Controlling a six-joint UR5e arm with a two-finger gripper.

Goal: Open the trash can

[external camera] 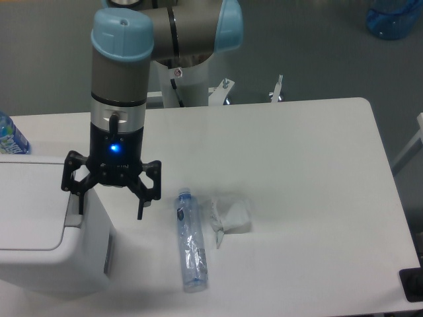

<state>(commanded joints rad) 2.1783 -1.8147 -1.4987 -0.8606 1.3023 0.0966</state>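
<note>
The trash can [39,228] is a large boxy white bin at the table's left front, with its flat lid down and a grey push tab [73,210] on its right edge. My gripper [110,212] is open and empty. It hangs over the bin's right edge. Its left finger [80,203] is at the grey tab and its right finger [141,206] is over the table beside the bin. Whether the left finger touches the tab I cannot tell.
A clear empty plastic bottle [190,241] lies on the white table [297,165] right of the bin. A crumpled white wrapper [229,214] lies beside it. Another bottle [10,135] stands behind the bin at the left edge.
</note>
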